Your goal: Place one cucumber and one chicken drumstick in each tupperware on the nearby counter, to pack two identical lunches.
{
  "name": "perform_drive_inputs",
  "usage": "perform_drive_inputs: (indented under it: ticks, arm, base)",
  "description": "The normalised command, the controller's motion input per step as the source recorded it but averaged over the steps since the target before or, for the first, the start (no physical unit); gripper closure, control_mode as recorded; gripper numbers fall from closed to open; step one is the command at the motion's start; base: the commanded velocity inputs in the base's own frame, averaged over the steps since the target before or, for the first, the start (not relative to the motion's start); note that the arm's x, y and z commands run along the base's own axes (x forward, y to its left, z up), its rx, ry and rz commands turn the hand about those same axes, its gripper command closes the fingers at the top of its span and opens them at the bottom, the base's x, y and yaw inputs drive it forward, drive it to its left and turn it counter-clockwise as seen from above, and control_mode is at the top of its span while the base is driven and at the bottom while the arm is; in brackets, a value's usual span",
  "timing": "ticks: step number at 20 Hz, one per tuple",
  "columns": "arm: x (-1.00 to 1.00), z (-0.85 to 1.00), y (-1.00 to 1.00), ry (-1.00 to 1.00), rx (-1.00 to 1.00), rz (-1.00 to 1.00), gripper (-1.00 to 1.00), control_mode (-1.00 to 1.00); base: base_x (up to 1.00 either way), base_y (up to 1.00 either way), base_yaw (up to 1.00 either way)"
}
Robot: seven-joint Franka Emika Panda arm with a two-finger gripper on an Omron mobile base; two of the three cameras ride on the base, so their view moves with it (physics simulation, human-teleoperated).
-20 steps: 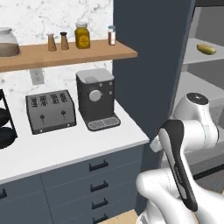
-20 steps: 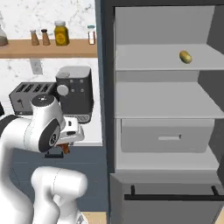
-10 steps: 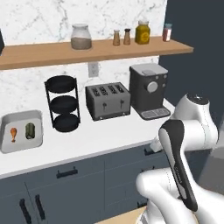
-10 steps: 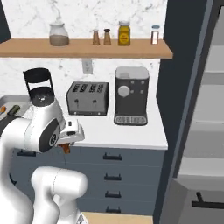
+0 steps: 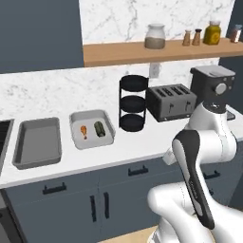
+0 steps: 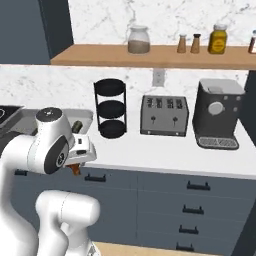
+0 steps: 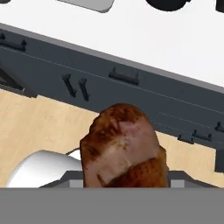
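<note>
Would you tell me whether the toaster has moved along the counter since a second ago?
No. The toaster still sits between the coffee machine and the black tiered rack; the base drove, shifting the view.

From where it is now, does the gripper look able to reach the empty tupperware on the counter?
Probably not yet. The gripper, shut on a chicken drumstick, hangs in front of the drawers, above counter height. The empty tupperware sits far to its left; nothing blocks the way, but the base likely has to drive closer.
</note>
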Motion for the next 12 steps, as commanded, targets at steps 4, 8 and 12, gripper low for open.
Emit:
perform_drive_inputs:
  ticks: [4, 8, 12]
  arm:
    - [0.0, 0.0, 0.0, 0.0, 0.0, 0.0, 1.0, 1.0]
    - [0.0, 0.0, 0.0, 0.0, 0.0, 0.0, 1.0, 1.0]
    - [0.0, 0.0, 0.0, 0.0, 0.0, 0.0, 1.0, 1.0]
  base:
    - [0.0, 1.0, 0.05]
    - [0.0, 1.0, 0.06]
    - [0.16, 0.81, 0.04]
